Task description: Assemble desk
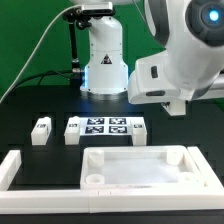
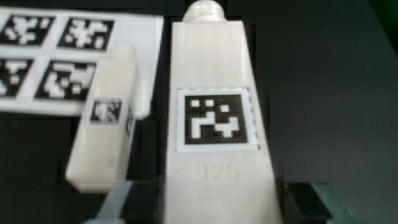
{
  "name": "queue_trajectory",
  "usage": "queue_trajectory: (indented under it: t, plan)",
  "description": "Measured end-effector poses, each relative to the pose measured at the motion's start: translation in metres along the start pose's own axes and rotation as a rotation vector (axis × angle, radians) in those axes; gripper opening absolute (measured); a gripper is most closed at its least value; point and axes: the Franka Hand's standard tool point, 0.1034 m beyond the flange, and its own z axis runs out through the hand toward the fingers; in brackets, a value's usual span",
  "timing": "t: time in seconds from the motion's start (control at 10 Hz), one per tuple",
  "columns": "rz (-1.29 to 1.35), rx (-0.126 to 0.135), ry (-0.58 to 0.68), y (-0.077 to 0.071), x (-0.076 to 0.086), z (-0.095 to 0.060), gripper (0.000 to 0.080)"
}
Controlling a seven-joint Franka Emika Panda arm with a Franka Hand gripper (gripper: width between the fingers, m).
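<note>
The white tray-like desk top (image 1: 140, 166) lies at the front of the table, with round sockets in its corners. In the wrist view a white square desk leg (image 2: 217, 115) with a black-and-white tag fills the middle, close to the camera and between my fingers (image 2: 326, 196). My gripper (image 2: 222, 205) is shut on it and holds it off the table. A second leg (image 2: 103, 135) lies below, beside it. In the exterior view my gripper (image 1: 172, 103) hangs under the arm at the right, and the held leg's end shows there. Loose legs (image 1: 41, 130) (image 1: 72, 130) lie at the left.
The marker board (image 1: 105, 128) (image 2: 54, 50) lies mid-table in front of the robot base (image 1: 103, 60). Another white piece (image 1: 138, 128) sits at its right end. Long white border bars (image 1: 20, 168) (image 1: 205, 160) flank the desk top.
</note>
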Motion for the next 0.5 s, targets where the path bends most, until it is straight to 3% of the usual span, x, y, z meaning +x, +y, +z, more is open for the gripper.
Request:
queue_trajectory:
  t: [0.1, 0.3, 0.4, 0.5]
  plan:
    - [-0.023, 0.004, 0.052, 0.001, -0.001, -0.013, 0.0288]
    - [-0.067, 0.004, 0.237, -0.004, -0.008, -0.081, 0.0288]
    - [-0.071, 0.001, 0.280, -0.007, -0.015, -0.097, 0.0288]
    - [-0.070, 0.008, 0.380, -0.009, -0.005, -0.102, 0.0288]
